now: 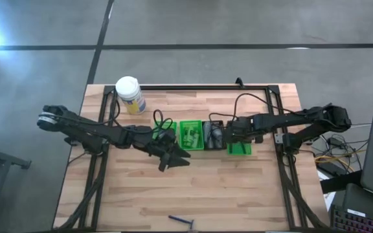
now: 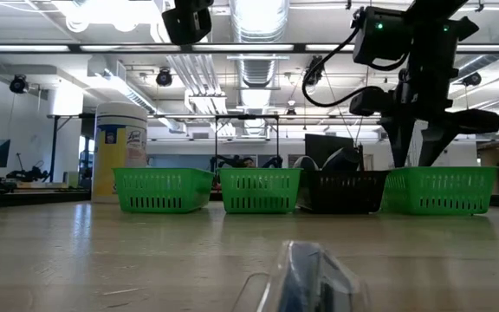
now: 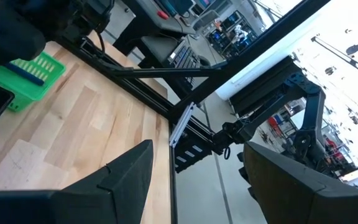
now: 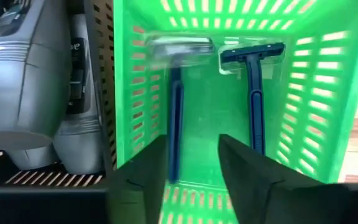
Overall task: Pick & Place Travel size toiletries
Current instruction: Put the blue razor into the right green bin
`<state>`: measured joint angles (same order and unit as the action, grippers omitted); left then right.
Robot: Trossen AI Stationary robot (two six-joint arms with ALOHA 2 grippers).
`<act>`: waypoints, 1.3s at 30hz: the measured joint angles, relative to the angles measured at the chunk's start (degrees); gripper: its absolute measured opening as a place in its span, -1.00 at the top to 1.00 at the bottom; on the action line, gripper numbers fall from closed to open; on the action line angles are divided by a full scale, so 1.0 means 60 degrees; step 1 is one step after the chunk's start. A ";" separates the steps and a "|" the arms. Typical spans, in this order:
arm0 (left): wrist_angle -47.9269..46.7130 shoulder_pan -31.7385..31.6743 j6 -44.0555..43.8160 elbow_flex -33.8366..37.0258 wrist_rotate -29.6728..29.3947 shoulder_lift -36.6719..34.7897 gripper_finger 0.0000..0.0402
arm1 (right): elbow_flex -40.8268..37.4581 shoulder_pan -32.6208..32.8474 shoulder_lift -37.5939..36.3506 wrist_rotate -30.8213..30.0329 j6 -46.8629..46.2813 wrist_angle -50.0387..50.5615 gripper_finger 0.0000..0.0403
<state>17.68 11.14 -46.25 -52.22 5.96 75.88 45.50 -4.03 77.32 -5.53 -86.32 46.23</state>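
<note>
You see the right pincer [image 4: 194,177] hanging over the green bin [image 1: 240,149] at the right end of the row, with its two dark fingers apart and nothing between them. Inside this bin two razors lie side by side, one with a clear cap [image 4: 176,99] and one with a dark blue head [image 4: 253,87], both with blue handles. In the black bin [image 1: 214,134] just beside it you find grey tubes [image 4: 23,81] packed close together. The left pincer [image 1: 173,160] is over the bare bench [image 1: 238,200], in front of the bins, and its fingers are also apart and empty. One more razor [image 1: 182,221] lies alone near the front edge of the bench, well apart from both arms. The second green bin [image 1: 190,134] holds small green things. The white canister [image 1: 129,94] stands near the back left of the bench.
</note>
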 joint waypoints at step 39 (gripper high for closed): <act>-0.4198 0.3639 0.6125 -0.0128 -0.1166 0.2233 -0.27 | 0.3389 0.5287 0.0688 -0.3860 -0.2307 0.1335 -0.58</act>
<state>-7.51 32.97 -9.50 -52.99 -1.04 89.28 65.83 27.69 81.45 -28.69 -100.16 54.25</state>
